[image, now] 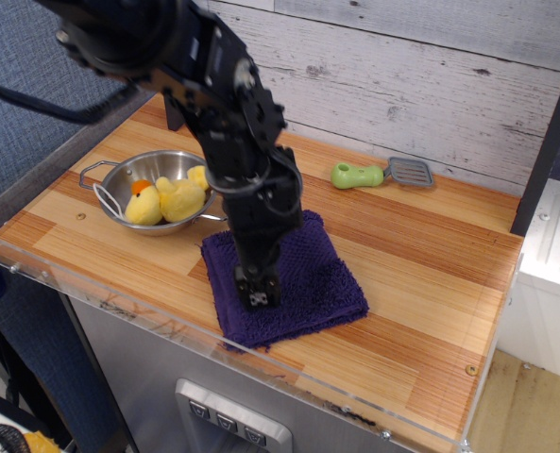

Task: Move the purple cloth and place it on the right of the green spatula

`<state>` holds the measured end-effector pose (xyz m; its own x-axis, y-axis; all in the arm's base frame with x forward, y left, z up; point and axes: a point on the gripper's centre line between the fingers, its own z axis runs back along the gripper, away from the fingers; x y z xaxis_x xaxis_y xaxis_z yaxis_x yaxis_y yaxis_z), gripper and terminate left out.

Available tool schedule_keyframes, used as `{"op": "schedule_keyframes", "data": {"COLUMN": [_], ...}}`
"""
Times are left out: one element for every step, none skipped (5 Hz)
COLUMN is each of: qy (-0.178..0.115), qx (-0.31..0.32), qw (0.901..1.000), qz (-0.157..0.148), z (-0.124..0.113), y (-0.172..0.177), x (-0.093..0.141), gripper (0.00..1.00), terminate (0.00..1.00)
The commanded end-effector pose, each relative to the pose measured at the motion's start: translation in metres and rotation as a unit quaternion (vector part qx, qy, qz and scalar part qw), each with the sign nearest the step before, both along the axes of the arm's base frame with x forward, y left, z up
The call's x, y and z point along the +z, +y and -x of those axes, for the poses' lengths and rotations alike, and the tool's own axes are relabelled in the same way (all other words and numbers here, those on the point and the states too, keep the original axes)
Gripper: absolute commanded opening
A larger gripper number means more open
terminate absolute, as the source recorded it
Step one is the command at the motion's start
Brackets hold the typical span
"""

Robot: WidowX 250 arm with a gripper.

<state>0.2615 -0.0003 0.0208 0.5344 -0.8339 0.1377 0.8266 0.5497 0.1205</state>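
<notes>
Hand is pressed down on the purple cloth, grab step I'd say; can't tell if it's gripping. Next it needs lifting over past the green spatula.

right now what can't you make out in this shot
- Gripper: open or shut, and whether it grips the purple cloth; its own body blocks the tips.
- Cloth's middle: hidden behind the arm.
- Steel bowl: right rim hidden by the arm.
- Green spatula: head slots too small.
</notes>
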Motion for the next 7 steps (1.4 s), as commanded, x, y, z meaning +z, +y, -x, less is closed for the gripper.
{"op": "schedule_keyframes", "data": {"qy": [-0.009,-0.008,-0.012,-0.015,-0.016,-0.016,-0.022], "qx": [-0.019,-0.030,-0.058,-0.076,-0.092,-0.121,-0.149], "qw": [0.9998,0.9995,0.9982,0.9969,0.9956,0.9924,0.9885], "qz": [0.007,0.009,-0.005,-0.012,-0.011,-0.011,-0.011], "z": [-0.014,-0.023,-0.039,-0.056,-0.068,-0.083,-0.093], "y": [-0.015,-0.022,-0.030,-0.039,-0.049,-0.065,-0.080], "x": [-0.009,-0.015,-0.018,-0.020,-0.024,-0.028,-0.028], "gripper": [1.00,1.00,1.00,1.00,1.00,1.00,1.00], "terminate": [0.00,0.00,0.00,0.00,0.00,0.00,0.00]}}
